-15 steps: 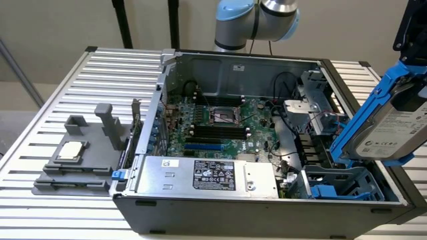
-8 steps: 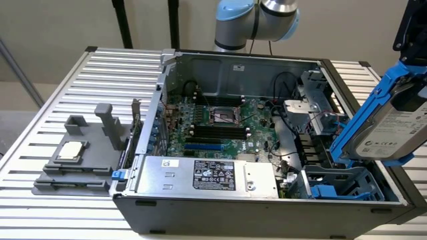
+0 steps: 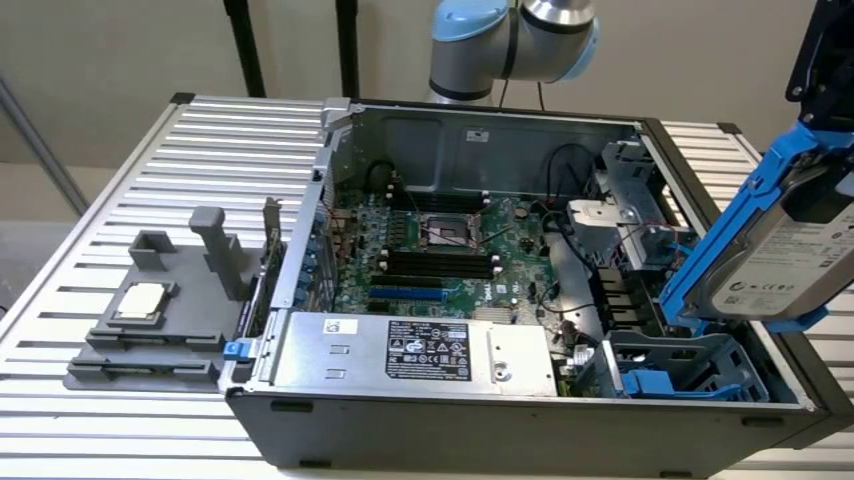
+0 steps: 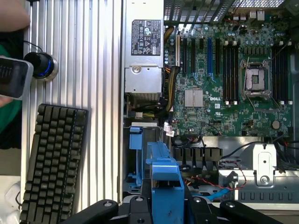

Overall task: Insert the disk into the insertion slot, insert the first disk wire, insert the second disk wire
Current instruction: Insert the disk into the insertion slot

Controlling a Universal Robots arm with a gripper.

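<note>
Presently the jaws are clenched on the blue carrier frame [image 4: 164, 175] of the disk [image 3: 787, 265]. The disk hangs tilted, raised clear of the insertion slot [image 3: 687, 365] in the open computer case [image 3: 534, 435]. The power supply box [image 3: 414, 350] sits beside the slot. The case rests on a ribbed tabletop [image 3: 160, 160].

A silver power supply box [image 3: 414, 350] lies beside the green motherboard [image 3: 461, 275].

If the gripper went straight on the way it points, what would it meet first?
Probably the grey-blue ribbed plastic drive cage, reached first by the blue-framed silver-grey hard drive the gripper holds; depth unclear.
</note>
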